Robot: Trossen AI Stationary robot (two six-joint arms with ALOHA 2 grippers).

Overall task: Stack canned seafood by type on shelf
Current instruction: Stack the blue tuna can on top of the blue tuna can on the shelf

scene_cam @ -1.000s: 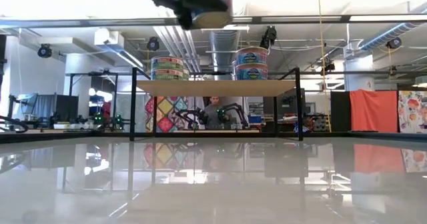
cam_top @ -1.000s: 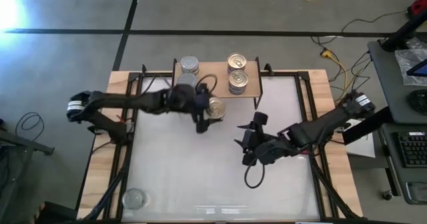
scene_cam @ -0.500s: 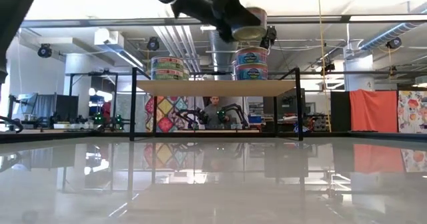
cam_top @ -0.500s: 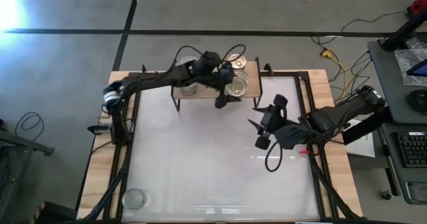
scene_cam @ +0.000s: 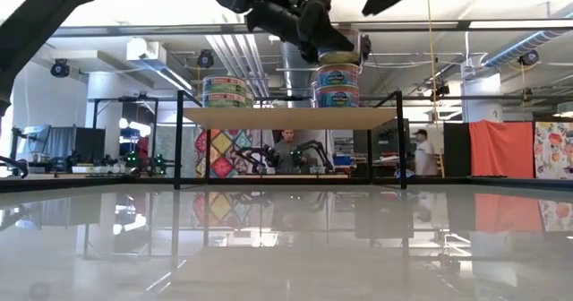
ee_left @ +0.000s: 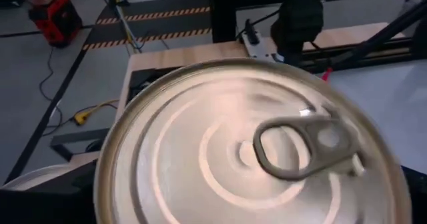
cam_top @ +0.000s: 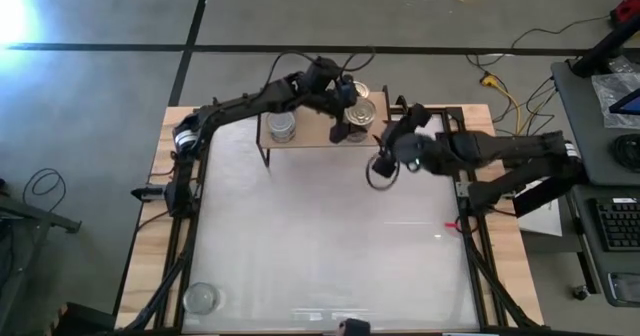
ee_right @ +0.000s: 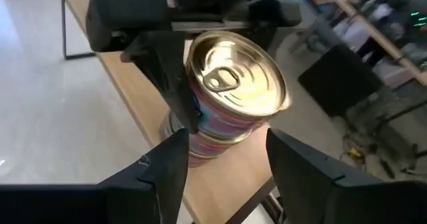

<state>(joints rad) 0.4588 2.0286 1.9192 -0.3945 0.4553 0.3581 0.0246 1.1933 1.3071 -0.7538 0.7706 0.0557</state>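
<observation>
Placing step: my left jaws (cam_top: 343, 104) grip a gold-top can (ee_right: 235, 84) wide, holding it on or just above the gold stack (scene_cam: 337, 85) at the shelf (cam_top: 312, 131)'s 3 o'clock end; silver stack (cam_top: 282, 127) at 9. Right jaws (cam_top: 392, 148) half open, empty, beside the shelf. Next: centre it, release, lift clear. Can't tell if the can has seated; my fingers hide its rim.

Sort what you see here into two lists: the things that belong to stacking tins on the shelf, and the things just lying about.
Belongs to the job:
gold-top tin, held by left gripper
silver-top tins
shelf
right gripper, open, facing the gold stack

Just lying about:
clear round object at the table's corner
</observation>
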